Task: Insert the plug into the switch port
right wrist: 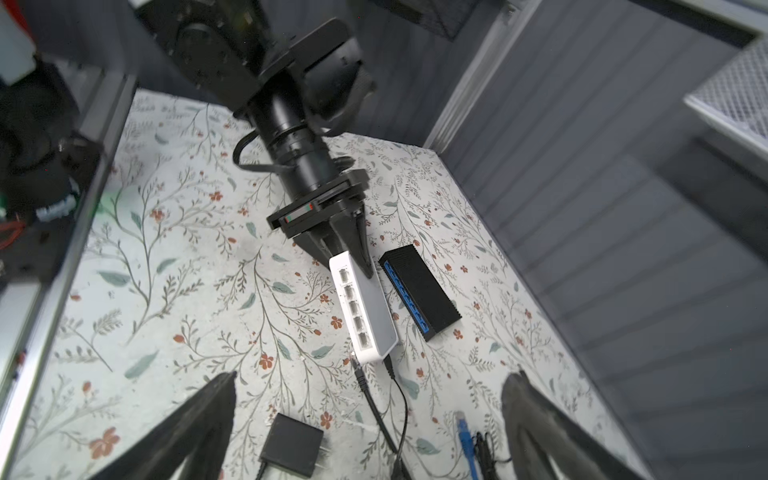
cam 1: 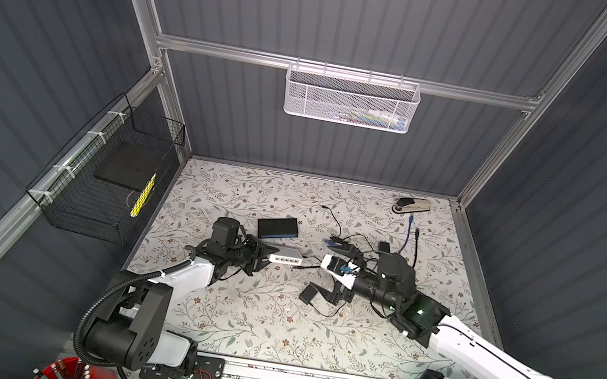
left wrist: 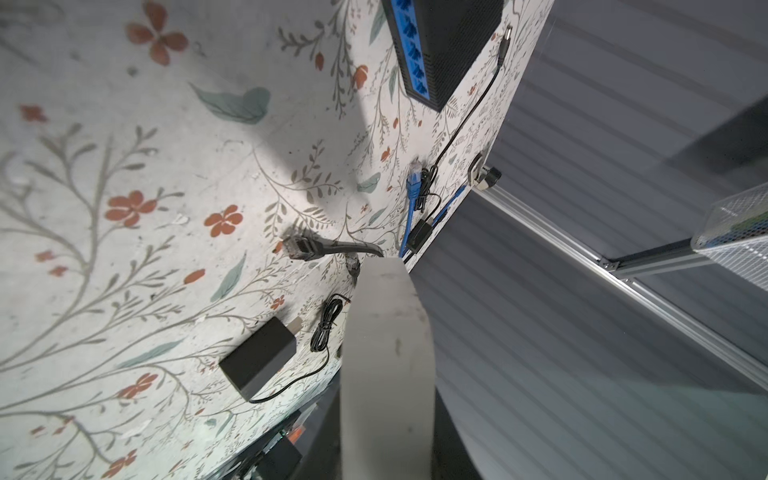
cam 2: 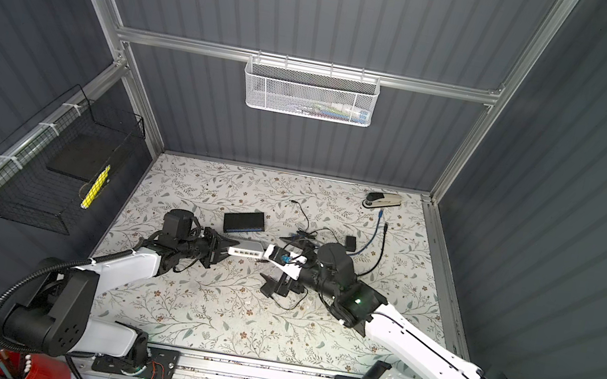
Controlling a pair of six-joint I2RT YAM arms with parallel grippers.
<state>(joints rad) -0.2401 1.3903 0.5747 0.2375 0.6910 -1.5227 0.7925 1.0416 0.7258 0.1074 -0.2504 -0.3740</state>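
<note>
On the flowered table (cam 1: 229,312), as both top views show it, the left gripper (cam 1: 267,256) is clamped on one end of the white switch (cam 1: 286,257), whose row of ports is in plain sight. The right gripper (cam 1: 323,273) faces the opposite end, jaws spread wide and holding nothing. The spot is crowded. A black switch (cam 1: 278,227) sits just behind the white switch, and a black adapter (cam 1: 307,296) lies beside the right gripper. A blue cable (cam 1: 407,234) trails among black leads behind it, and a stapler (cam 1: 412,206) sits at the far edge.

From the left wrist, the white switch (left wrist: 386,353) fills the foreground, blurred, and the fingers holding it show dark on either side of it at the bottom edge. Past it the plug (left wrist: 299,248) lies loose on the table, with the black adapter (left wrist: 259,361) and a coiled thin lead (left wrist: 326,328) near it.

From the right wrist, the plug (right wrist: 356,368) lies on the table, its tip just beside the white switch's (right wrist: 365,307) near corner and outside the ports. A second black lead (right wrist: 388,368) touches that same end. The right gripper's fingers (right wrist: 199,415) stand well apart on either side of these cables.
</note>
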